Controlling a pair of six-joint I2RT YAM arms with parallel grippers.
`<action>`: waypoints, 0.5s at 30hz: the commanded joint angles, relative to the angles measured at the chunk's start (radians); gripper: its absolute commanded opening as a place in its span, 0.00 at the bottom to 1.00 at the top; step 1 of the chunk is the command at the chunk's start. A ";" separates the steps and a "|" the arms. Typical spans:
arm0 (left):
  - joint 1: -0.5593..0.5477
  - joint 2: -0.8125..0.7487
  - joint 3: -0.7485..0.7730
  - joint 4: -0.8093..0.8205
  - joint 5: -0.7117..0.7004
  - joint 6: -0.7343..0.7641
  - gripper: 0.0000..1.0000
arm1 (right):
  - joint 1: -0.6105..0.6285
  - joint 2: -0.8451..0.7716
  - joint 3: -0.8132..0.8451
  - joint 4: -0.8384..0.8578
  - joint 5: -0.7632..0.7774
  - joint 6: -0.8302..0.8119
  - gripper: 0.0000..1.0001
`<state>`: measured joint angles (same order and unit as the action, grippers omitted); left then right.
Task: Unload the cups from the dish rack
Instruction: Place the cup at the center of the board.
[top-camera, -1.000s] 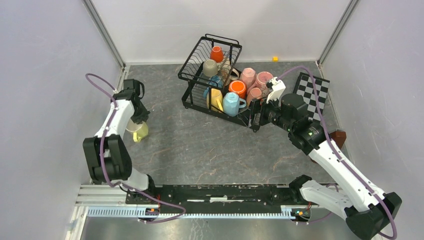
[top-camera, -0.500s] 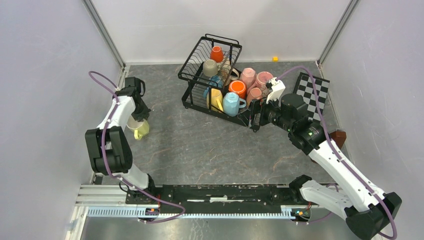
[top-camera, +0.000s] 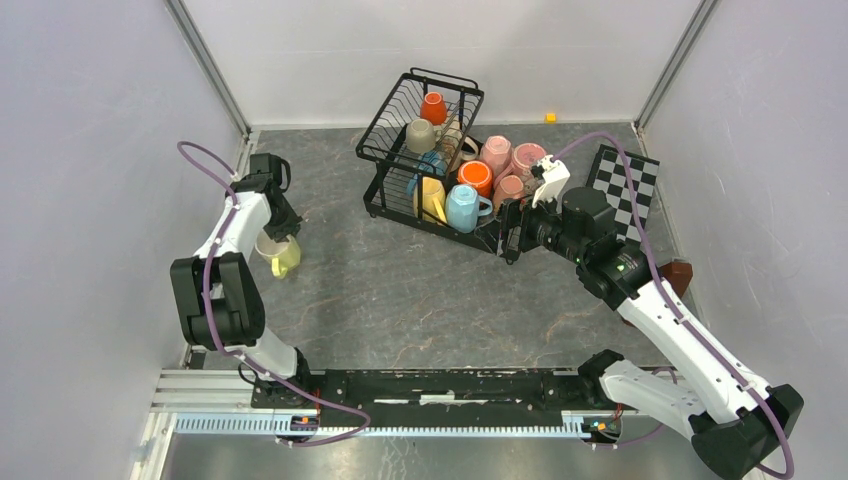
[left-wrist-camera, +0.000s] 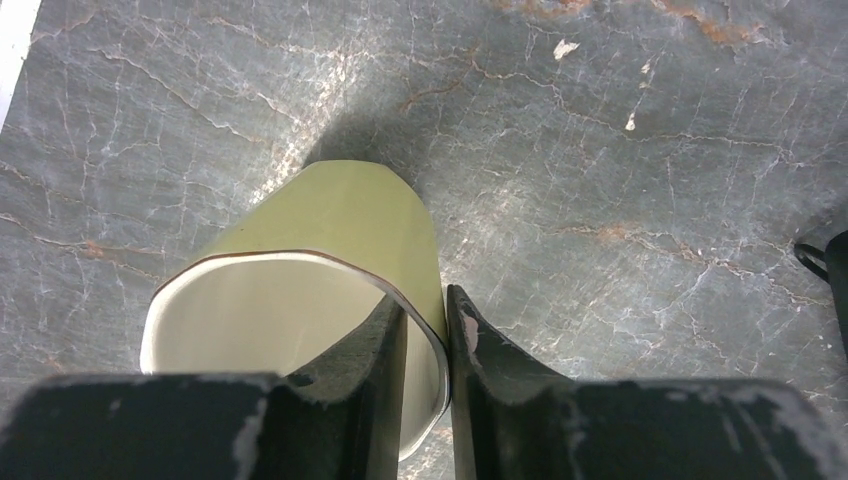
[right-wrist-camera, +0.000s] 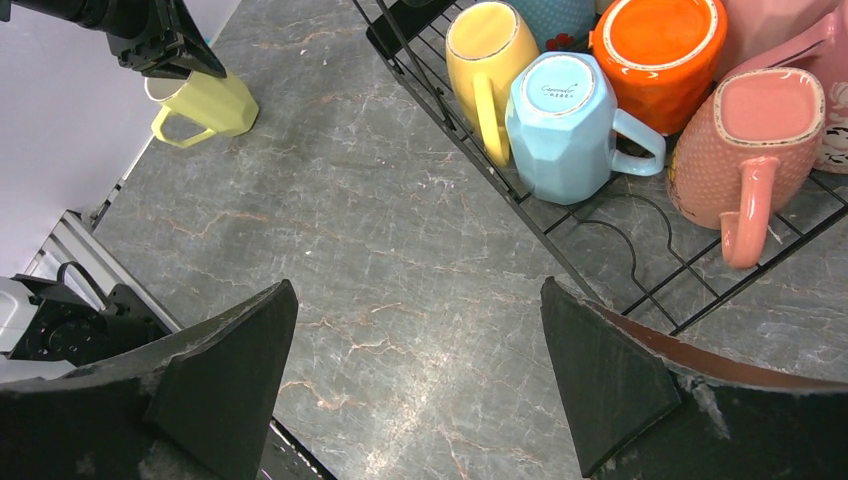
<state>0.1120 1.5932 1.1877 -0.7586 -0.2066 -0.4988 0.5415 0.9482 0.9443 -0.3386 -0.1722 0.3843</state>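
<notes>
My left gripper (top-camera: 274, 238) (left-wrist-camera: 428, 312) is opening at the rim of a yellow-green mug (top-camera: 284, 259) (left-wrist-camera: 340, 215), one finger inside and one outside. The mug is tilted, low over the table at the left. The mug also shows in the right wrist view (right-wrist-camera: 208, 103). The black wire dish rack (top-camera: 378, 152) stands at the back centre. It holds an orange (top-camera: 433, 107) and a beige cup (top-camera: 420, 135) above, and yellow (right-wrist-camera: 483, 62), light blue (right-wrist-camera: 558, 122), orange (right-wrist-camera: 660, 50) and pink cups (right-wrist-camera: 745, 150) below. My right gripper (top-camera: 513, 231) (right-wrist-camera: 415, 292) is open and empty by the rack's front right corner.
A black-and-white checkered board (top-camera: 625, 185) lies right of the rack. A brown object (top-camera: 681, 272) sits beside my right arm. A small yellow piece (top-camera: 550, 117) lies by the back wall. Grey walls close in left, back and right.
My left arm has shifted a little, carrying the yellow-green mug slightly toward the back and right. My right arm has not moved.
</notes>
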 joint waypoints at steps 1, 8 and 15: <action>0.007 -0.033 0.000 0.040 -0.003 0.055 0.30 | -0.002 -0.004 0.010 0.027 -0.007 -0.015 0.98; 0.004 -0.087 0.025 0.024 0.020 0.062 0.45 | -0.002 -0.004 0.008 0.030 -0.008 -0.017 0.98; 0.001 -0.184 0.062 -0.005 0.043 0.069 0.78 | -0.002 0.004 0.009 0.035 0.005 -0.019 0.98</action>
<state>0.1120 1.4944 1.1988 -0.7650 -0.1925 -0.4683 0.5415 0.9482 0.9443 -0.3386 -0.1783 0.3828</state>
